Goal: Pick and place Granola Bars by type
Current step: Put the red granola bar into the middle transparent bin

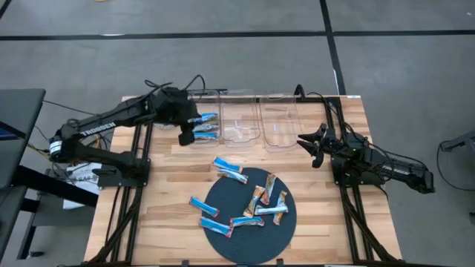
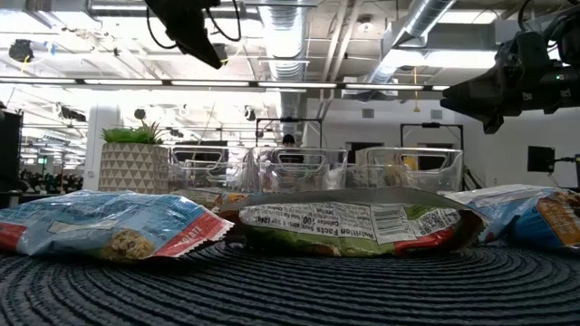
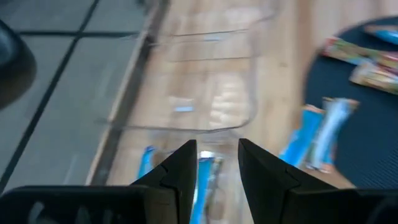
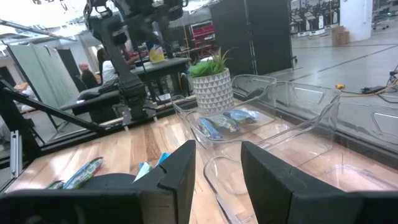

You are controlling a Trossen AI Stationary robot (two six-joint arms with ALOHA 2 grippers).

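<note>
- High view: three clear bins [image 1: 241, 119] stand in a row at the far edge of the bench [image 1: 171, 193]. My left fingers [image 1: 185, 133] hang over the left side of the leftmost bin, which has blue bars [image 1: 204, 126] in it. The two other bins look empty.
- My right fingers [image 1: 315, 145] wait just beside the rightmost bin, with bare wood around them.
- The other granola bars [image 1: 245, 200] lie on and around the dark round mat [image 1: 249, 237], well apart from both arms.
- Low view: bars lie close on the mat, and both arms are high above them.
- Left wrist view: my fingers [image 3: 186, 174] stand a little apart and hold nothing; blue bars are below.
- Right wrist view: my fingers [image 4: 183, 174] stand partly open and empty.
</note>
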